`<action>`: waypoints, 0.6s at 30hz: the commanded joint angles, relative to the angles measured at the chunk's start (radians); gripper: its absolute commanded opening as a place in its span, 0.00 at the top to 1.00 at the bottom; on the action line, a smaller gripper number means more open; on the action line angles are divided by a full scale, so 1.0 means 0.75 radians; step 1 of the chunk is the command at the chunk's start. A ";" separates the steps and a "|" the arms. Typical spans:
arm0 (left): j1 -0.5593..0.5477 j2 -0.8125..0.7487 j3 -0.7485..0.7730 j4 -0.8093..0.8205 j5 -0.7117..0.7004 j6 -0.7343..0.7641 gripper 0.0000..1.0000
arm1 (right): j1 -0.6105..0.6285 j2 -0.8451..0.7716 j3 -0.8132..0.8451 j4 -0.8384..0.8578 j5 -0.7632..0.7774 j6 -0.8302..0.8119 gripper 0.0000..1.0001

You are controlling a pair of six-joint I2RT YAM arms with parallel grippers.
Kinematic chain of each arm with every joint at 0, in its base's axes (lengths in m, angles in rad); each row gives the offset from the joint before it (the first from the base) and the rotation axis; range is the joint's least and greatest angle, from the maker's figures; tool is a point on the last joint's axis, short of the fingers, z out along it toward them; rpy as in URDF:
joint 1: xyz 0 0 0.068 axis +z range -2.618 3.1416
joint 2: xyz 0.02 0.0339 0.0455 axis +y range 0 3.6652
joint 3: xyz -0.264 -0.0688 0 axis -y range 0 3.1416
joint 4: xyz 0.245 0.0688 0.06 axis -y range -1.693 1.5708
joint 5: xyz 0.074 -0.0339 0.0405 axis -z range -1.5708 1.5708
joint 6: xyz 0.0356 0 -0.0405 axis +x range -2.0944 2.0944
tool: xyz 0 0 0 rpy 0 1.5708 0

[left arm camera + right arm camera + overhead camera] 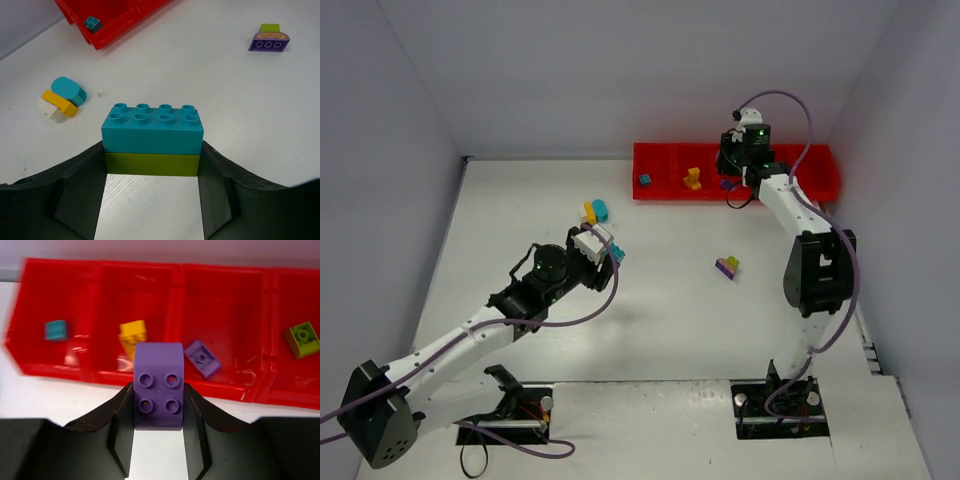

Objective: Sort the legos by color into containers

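White table (670, 320) — my left gripper (152, 155) clamped teal-green stack (152, 135), right gripper (158, 395) pinched purple brick (158, 370); unsplit stack risked mis-sort.

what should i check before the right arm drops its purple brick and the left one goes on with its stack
1. Grip of the right gripper on its purple brick: ok, clamped between both fingers.
2. Purple's compartment known: ok, a loose purple brick lies alone in one compartment of the tray.
3. Held brick above that compartment: cannot tell; in the wrist view it lines up with the divider by the yellow brick.
4. One colour in the left gripper: not ok, its stack is teal on olive green.
5. Nothing left outside the tray: not ok, a purple-green pair and a teal-yellow pile lie out.
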 commanded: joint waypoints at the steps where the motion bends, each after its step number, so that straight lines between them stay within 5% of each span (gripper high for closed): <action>1: -0.007 -0.062 -0.001 0.036 0.019 -0.027 1.00 | -0.046 0.122 0.125 0.100 0.153 -0.023 1.00; 6: -0.007 -0.117 -0.019 0.022 0.054 -0.039 1.00 | -0.079 0.300 0.280 0.115 0.157 -0.006 1.00; 9: -0.007 -0.130 -0.023 0.003 0.046 -0.039 1.00 | -0.095 0.358 0.352 0.115 0.161 0.004 0.90; 13: -0.009 -0.148 -0.035 -0.013 0.036 -0.039 1.00 | -0.108 0.436 0.401 0.108 0.145 0.016 0.47; 18: -0.007 -0.140 -0.035 -0.001 0.036 -0.033 1.00 | -0.106 0.397 0.399 0.090 0.073 0.012 0.30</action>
